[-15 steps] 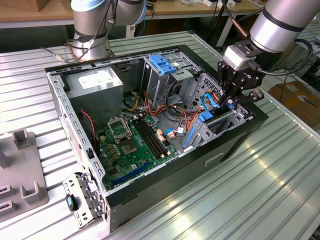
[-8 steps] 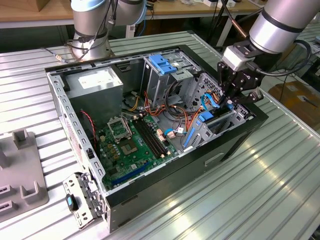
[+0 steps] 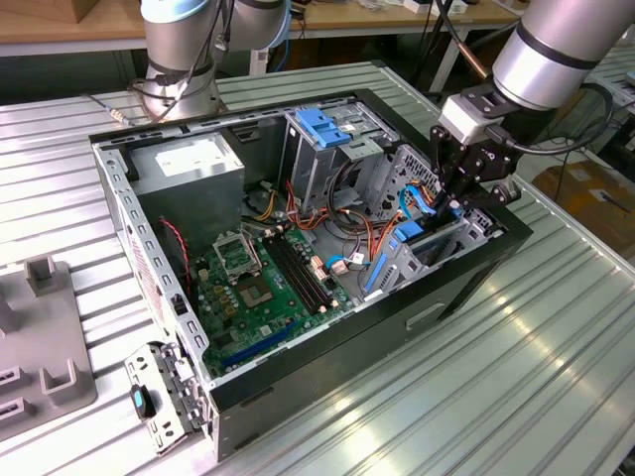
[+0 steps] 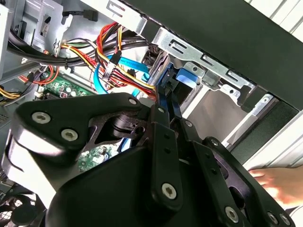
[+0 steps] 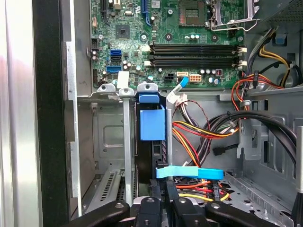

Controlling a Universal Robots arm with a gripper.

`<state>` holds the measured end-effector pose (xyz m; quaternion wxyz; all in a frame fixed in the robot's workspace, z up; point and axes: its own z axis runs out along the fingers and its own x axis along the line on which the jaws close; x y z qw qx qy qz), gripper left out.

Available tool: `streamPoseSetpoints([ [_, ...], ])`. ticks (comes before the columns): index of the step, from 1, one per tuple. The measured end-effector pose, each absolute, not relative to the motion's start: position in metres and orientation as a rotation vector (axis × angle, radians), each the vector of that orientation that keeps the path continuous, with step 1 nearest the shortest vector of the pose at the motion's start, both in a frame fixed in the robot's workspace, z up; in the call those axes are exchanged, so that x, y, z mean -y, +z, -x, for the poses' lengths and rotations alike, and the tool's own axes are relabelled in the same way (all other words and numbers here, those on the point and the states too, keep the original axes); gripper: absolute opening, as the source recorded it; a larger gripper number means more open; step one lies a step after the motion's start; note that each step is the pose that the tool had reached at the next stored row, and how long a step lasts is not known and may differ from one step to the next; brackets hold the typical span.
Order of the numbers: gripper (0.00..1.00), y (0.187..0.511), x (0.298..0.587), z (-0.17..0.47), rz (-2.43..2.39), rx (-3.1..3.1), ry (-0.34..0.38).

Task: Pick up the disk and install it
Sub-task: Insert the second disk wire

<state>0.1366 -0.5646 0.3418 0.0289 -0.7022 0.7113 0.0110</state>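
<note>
The disk [image 5: 152,124] stands on edge in the drive bay at the case's front corner, its bright blue carrier handle facing outward and its dark body running down between the bay's metal rails. My gripper [image 5: 163,201] reaches into the case from above and is shut on the disk's edge. In the second wrist view the black fingers [image 4: 166,124] meet on the thin blue frame, with the disk's blue tab [image 4: 185,78] just beyond them. In the exterior view, the gripper [image 3: 462,198] hangs over the bay at the case's right end, where the blue disk [image 3: 429,236] sits.
The open computer case [image 3: 298,387] lies on a ribbed metal table. Inside are the green motherboard [image 3: 263,283], a grey power supply [image 3: 189,164], a blue-topped drive cage [image 3: 325,127] and loose cables [image 5: 199,132]. A second arm's base [image 3: 179,59] stands behind. A hand [image 4: 279,182] rests beside the case.
</note>
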Motion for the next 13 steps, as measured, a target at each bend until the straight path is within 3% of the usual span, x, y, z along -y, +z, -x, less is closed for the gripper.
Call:
streamPoseSetpoints([
  [5,0.18,0.341,0.565,-0.137,2.166,-2.194,0.035],
  [6,0.24,0.341,0.565,-0.137,2.166,-2.194,0.034],
  [13,0.24,0.357,0.564,-0.137,2.168,-2.196,0.031],
])
